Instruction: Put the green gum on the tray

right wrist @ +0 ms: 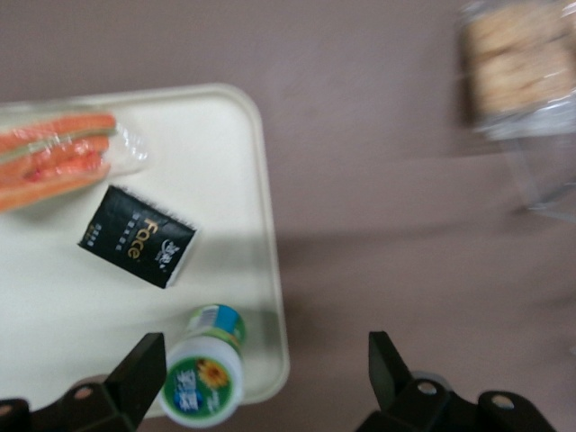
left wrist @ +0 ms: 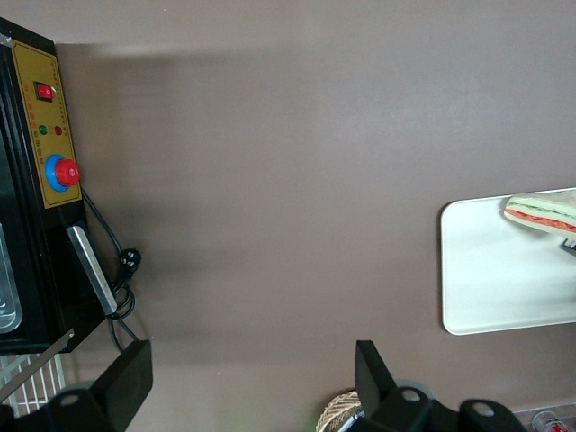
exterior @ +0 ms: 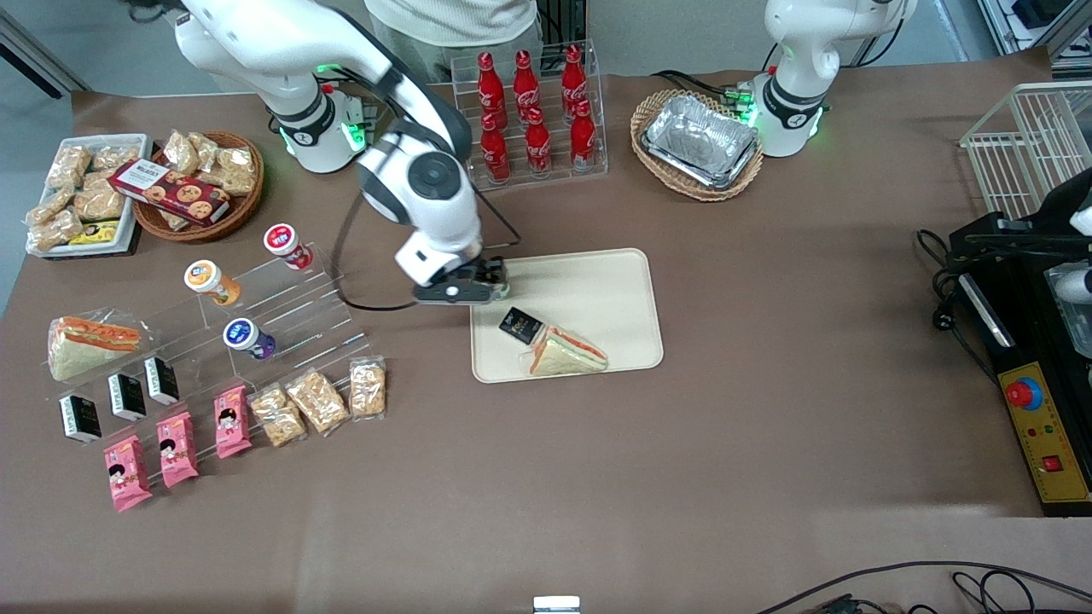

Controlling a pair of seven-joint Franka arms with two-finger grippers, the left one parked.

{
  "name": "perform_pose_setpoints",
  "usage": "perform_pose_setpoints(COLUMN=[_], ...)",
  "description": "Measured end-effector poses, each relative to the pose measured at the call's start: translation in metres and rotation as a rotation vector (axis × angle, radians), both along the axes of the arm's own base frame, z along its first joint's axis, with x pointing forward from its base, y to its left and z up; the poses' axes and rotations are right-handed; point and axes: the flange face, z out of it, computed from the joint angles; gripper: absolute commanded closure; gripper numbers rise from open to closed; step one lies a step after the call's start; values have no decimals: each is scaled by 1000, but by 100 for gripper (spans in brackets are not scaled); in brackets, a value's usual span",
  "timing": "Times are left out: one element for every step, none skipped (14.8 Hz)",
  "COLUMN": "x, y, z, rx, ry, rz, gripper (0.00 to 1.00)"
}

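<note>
The green gum stands upright on the cream tray, close to the tray's rim at the edge toward the working arm's end. Its green lid with a flower mark faces the wrist camera. My gripper is open and hangs above it, with the gum just beside one finger and a wide gap to the other. In the front view the gripper hovers over that edge of the tray and hides the gum.
A black packet and a wrapped sandwich lie on the tray, nearer the front camera. A clear stepped rack holds orange-, red- and purple-lidded canisters toward the working arm's end. Cola bottles and a foil-tray basket stand farther away.
</note>
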Motion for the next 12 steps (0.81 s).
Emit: perform_pose_setpoints(x=[7,13,20,29,41,52,61,68,73,77,82,86], y=[-11,-24,-40,-61,-86,-112,-139,-165,-192,-219,-249,-277], z=[28,55,82,105,128,148,166,183,200,215,229,241], rx=[5,9,6,1,-4,-9,-15,-19,-21,-20,-15,-7], ry=[14,36,59,73,79,83,93,108,127,145,156,156], rz=[-7,-2,4,1,-12,-21,-20,-8,5,15,16,9], gripper=[0,0,0,0,0,0,0,0,0,0,0,0])
